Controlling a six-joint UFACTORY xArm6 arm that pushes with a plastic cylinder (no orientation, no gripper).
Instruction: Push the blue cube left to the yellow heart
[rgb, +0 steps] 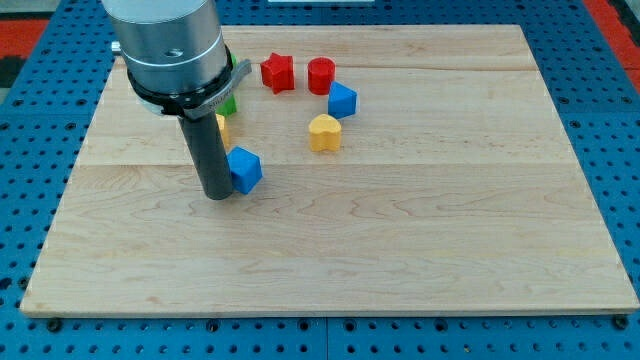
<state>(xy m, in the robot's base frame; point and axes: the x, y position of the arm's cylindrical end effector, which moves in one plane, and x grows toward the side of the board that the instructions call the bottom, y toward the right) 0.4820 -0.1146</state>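
A blue cube (245, 168) lies left of the board's middle. My tip (217, 196) stands on the board right against the cube's left side. A yellow heart-like block (324, 131) lies up and to the right of the cube, apart from it. A second blue block (342, 99) sits just above and to the right of that yellow block, close to it. Another yellow block (222, 127) shows only as a sliver behind the rod, so its shape cannot be made out.
A red star (278, 72) and a red cylinder (320, 75) lie near the view's top. A green block (230, 103) is mostly hidden behind the arm's grey housing (172, 45). The wooden board (420, 230) rests on a blue perforated table.
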